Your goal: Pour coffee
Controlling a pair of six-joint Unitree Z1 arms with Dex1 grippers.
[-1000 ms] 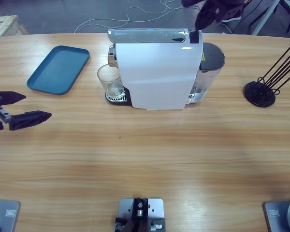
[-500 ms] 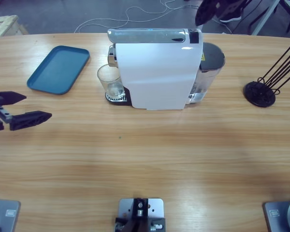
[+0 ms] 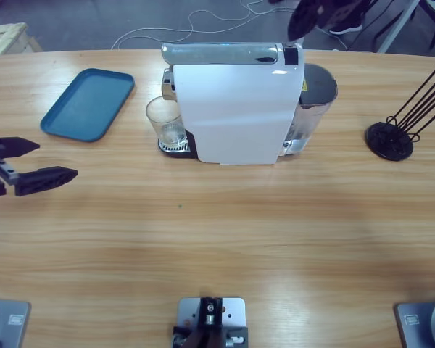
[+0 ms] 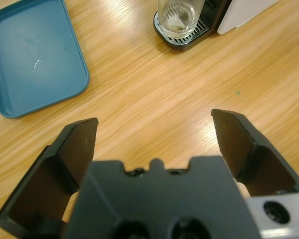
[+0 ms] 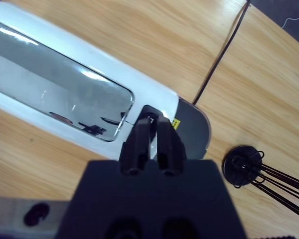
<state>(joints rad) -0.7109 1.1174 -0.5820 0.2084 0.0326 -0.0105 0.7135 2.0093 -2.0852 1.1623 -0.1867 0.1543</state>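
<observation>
Right gripper (image 5: pixel 149 133) jaws pressed together, empty, hanging over the rear top of the coffee machine (image 3: pixel 235 109) at upper centre, by the black button panel (image 5: pixel 148 117). Left gripper (image 3: pixel 25 161) wide open, empty, idle at far left. Glass (image 3: pixel 164 120) sits on the drip tray (image 3: pixel 172 147) under the spout; can't see coffee in it yet. Step looks like brew start; next likely the left gripper taking the glass once filled.
</observation>
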